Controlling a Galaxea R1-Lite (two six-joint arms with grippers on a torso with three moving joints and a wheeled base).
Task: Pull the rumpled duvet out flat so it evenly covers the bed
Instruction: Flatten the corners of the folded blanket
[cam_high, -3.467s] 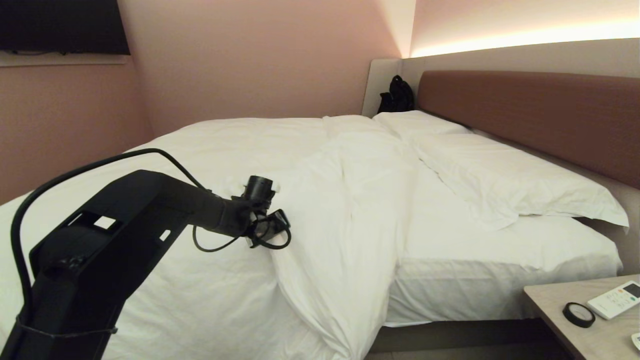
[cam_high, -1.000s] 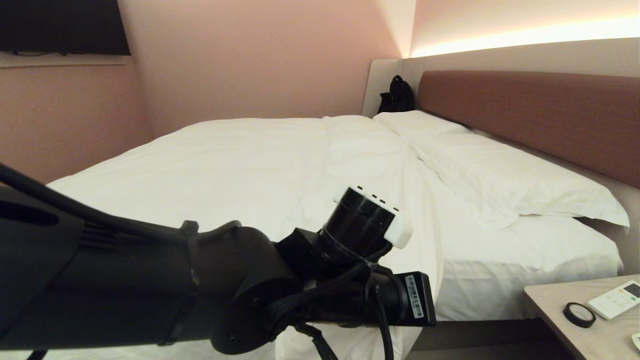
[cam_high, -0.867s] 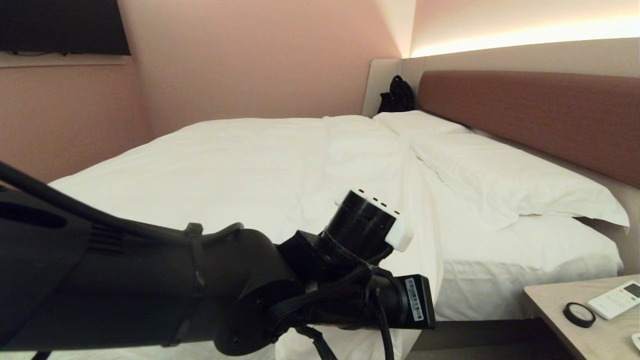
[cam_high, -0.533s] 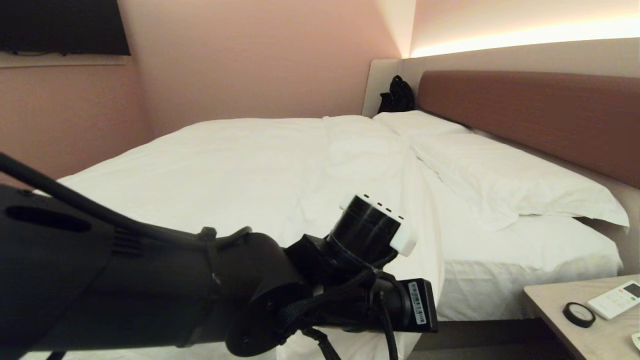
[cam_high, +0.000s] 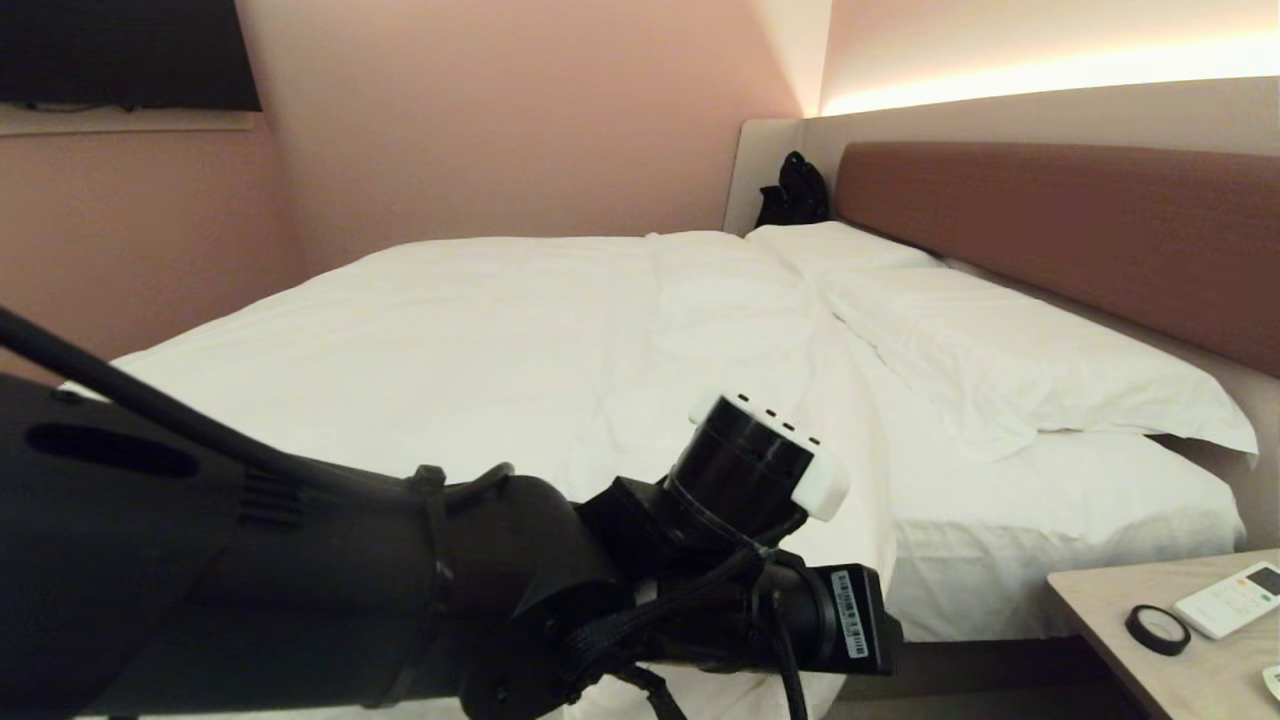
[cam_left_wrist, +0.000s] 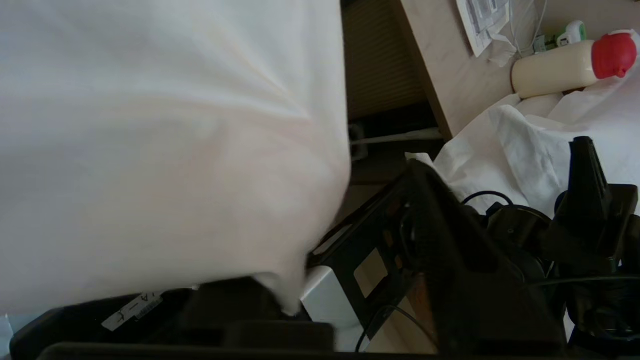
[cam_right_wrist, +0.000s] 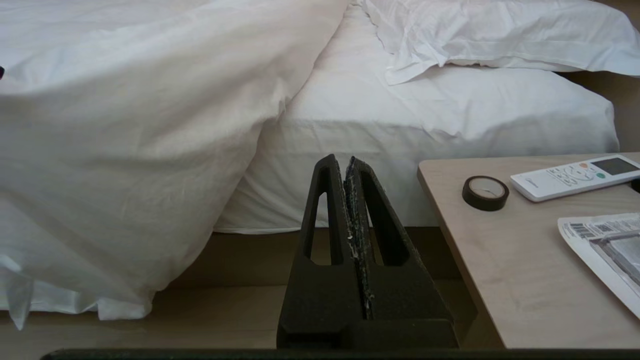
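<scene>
The duvet is spread over the bed, its hanging side edge draped right against the left gripper — whether it is gripped cannot be told. The right gripper is closed on nothing — farther from that edge.

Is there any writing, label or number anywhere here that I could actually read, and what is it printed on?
Nothing here reads clearly.
Barcode sticker on the left arm's wrist: lines and print too small to read.
White tag seen in the left wrist view: marks too blurred to read.
Remote control on the side table: button markings too small.
Printed paper on the same table: text too small.
</scene>
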